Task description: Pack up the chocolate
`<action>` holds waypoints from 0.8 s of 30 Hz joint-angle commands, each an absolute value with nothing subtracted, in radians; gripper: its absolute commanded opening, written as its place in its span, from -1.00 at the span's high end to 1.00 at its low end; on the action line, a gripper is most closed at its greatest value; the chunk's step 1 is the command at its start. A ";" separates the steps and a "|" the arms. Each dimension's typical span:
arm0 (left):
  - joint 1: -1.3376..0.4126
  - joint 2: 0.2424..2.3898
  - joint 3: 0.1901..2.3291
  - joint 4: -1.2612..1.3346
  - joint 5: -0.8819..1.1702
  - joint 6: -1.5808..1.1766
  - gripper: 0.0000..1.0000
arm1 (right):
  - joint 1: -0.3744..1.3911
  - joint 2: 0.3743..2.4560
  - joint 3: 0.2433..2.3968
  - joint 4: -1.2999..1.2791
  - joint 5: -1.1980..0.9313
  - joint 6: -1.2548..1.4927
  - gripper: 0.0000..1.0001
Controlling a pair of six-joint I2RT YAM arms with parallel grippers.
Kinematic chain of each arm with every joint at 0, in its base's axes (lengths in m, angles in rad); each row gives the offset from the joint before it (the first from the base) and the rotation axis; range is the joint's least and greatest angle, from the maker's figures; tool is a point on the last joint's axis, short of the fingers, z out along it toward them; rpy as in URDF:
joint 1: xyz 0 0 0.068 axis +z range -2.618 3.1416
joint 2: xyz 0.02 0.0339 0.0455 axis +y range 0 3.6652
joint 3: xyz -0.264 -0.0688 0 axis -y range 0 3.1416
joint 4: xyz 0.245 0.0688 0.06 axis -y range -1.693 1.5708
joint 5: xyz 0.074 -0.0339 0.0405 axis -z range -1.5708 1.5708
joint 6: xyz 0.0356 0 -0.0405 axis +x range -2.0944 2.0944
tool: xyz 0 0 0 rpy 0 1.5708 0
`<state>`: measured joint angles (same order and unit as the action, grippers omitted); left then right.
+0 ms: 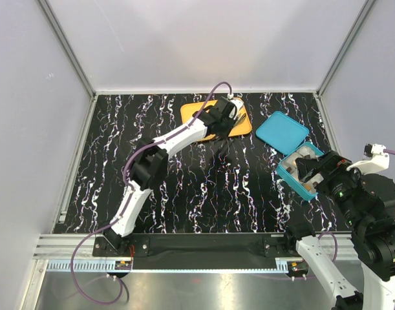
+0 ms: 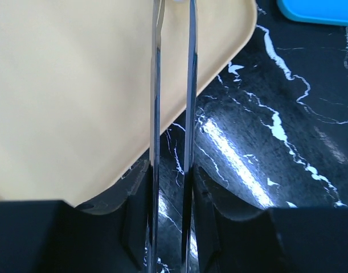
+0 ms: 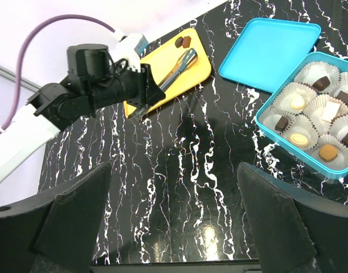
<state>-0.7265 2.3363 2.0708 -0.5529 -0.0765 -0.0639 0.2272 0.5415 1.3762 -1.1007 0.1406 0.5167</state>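
Two dark brown chocolate pieces [image 3: 183, 41] lie at the far end of the orange tray [image 3: 200, 73]. My left gripper [image 2: 171, 190] is shut on a pair of metal tongs [image 2: 156, 85], whose blades reach out over the tray [image 2: 60, 85] and stand close together. The tong tips [image 3: 188, 57] stop just short of those two pieces. Several more chocolates [image 3: 298, 101], dark and cream, sit in white paper cups in the teal box [image 3: 287, 149]. My right gripper [image 3: 174, 216] is open and empty above the table, beside the box [image 1: 293, 181].
The teal lid [image 1: 281, 131] lies flat between the tray [image 1: 192, 110] and the box. White walls enclose the black marbled table on the left, back and right. The left arm [image 1: 178, 137] stretches diagonally across the table's middle.
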 commanded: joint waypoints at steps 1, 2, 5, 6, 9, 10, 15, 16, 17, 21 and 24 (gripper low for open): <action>-0.724 2.197 2.060 -0.466 -0.026 -0.092 0.39 | 0.232 0.540 1.402 -1.089 0.153 0.522 -0.99; -0.724 2.185 2.046 -0.459 -0.015 -0.107 0.41 | 0.230 0.538 1.405 -1.091 0.153 0.523 -0.99; -0.724 2.145 2.031 -0.428 0.067 -0.158 0.42 | 0.232 0.538 1.414 -1.098 0.152 0.525 -1.00; -0.727 2.137 2.028 -0.408 0.119 -0.176 0.43 | 0.230 0.538 1.414 -1.100 0.152 0.526 -0.99; -0.738 2.122 2.020 -0.361 0.234 -0.250 0.45 | 0.232 0.540 1.425 -1.103 0.152 0.531 -0.99; -0.744 2.121 2.020 -0.348 0.259 -0.283 0.45 | 0.232 0.540 1.428 -1.101 0.150 0.532 -0.99; -0.813 2.143 2.046 -0.287 0.353 -0.350 0.47 | 0.232 0.541 1.430 -1.104 0.135 0.543 -0.99; -0.824 2.155 2.057 -0.287 0.360 -0.357 0.47 | 0.233 0.540 1.433 -1.108 0.135 0.543 -0.99; -0.834 2.177 2.084 -0.285 0.365 -0.376 0.48 | 0.232 0.540 1.431 -1.109 0.133 0.545 -0.99; -0.906 2.235 2.151 -0.285 0.399 -0.406 0.49 | 0.232 0.537 1.434 -1.117 0.132 0.543 -0.99; -0.948 2.266 2.177 -0.269 0.405 -0.423 0.49 | 0.232 0.534 1.436 -1.121 0.132 0.540 -0.99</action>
